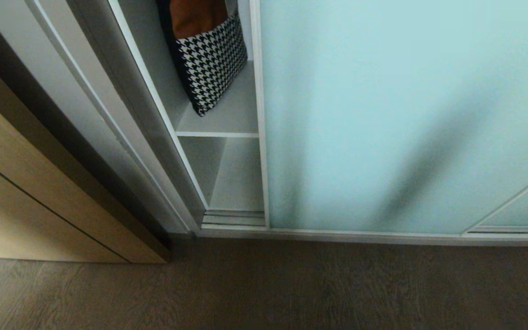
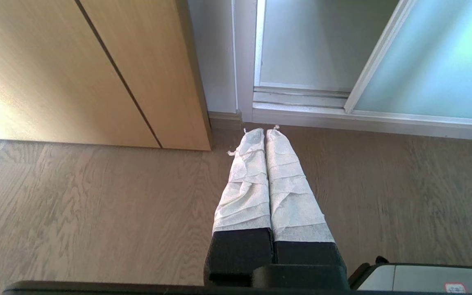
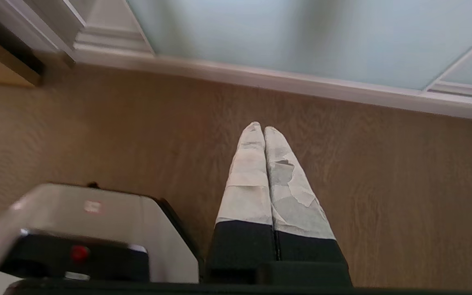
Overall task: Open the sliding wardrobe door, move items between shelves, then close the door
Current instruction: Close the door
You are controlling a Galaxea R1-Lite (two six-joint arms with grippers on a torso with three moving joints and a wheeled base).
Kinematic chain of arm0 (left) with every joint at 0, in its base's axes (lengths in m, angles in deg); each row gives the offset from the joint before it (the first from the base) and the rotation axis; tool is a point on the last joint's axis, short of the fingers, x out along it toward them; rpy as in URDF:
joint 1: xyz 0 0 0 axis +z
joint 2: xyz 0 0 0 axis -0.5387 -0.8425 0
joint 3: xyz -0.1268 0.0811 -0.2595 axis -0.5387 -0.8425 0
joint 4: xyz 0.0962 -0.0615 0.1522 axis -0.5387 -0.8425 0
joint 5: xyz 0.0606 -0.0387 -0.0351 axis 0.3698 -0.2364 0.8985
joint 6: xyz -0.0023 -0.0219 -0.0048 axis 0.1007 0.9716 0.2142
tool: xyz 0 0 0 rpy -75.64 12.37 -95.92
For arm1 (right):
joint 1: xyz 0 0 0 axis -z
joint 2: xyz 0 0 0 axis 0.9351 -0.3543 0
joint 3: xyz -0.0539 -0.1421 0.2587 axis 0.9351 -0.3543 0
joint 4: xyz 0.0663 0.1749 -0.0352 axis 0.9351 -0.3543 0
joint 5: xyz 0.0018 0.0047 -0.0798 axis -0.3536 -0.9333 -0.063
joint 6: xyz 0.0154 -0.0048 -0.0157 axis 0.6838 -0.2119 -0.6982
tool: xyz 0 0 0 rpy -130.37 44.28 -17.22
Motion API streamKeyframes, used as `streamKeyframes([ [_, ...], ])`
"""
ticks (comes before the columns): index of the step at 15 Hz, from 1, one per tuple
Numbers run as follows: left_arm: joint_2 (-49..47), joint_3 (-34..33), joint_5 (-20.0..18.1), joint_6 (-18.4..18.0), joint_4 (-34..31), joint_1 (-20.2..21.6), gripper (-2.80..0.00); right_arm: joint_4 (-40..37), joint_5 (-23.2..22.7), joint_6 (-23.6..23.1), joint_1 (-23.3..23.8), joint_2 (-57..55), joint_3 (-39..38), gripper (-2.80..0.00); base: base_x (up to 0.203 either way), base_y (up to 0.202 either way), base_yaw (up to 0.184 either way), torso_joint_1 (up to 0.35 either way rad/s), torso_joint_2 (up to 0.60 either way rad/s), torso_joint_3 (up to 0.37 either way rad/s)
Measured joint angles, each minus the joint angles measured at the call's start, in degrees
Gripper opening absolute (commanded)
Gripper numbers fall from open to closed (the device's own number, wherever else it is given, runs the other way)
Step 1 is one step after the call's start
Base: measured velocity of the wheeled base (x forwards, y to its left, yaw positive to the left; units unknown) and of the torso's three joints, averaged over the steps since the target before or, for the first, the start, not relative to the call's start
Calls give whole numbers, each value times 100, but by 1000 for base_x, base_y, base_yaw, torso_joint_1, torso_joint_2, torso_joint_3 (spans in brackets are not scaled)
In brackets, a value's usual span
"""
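Head view: neither arm shows. The sliding wardrobe door [image 1: 406,114], a pale aqua frosted-glass panel in a thin silver frame, covers most of the white wardrobe and leaves a narrow gap at its left. In that gap a brown-and-houndstooth cushion [image 1: 209,59] leans on an upper shelf [image 1: 220,121], a flat white board, with a lower shelf [image 1: 239,183] beneath. Far left stands a light wood-grain door [image 1: 39,192] with a dark groove. Grey-brown wood-grain floor [image 1: 291,288] lies nearest.

Left wrist view: the left gripper [image 2: 265,130] hangs low over the floor, pointing at the wardrobe's bottom track [image 2: 301,96], its white-wrapped fingers pressed together, empty.

Right wrist view: the right gripper [image 3: 260,127] hangs likewise toward the frosted door, its worn-wrapped fingers together, gripping nothing. The robot's grey base [image 3: 96,221] lies beside it; its small red label is unreadable.
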Motion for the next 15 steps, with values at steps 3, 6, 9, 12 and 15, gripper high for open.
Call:
streamKeyframes([
  [3,0,-2,2,0,0,0,-280,610,63,3,-23,482,-765,-280,0,0,0,0,0,0],
  [6,0,-2,0,-2,0,0,-280,1241,220,514,-30,629,-1084,-280,0,0,0,0,0,0],
  [9,0,-2,-1,0,1,0,-280,1337,470,558,-30,672,-1173,-280,0,0,0,0,0,0],
  [12,0,0,0,0,0,0,-280,1806,573,3,-30,678,-1366,-280,0,0,0,0,0,0],
  [15,0,0,2,-2,0,0,-280,1444,629,-385,-30,678,-1384,-280,0,0,0,0,0,0],
])
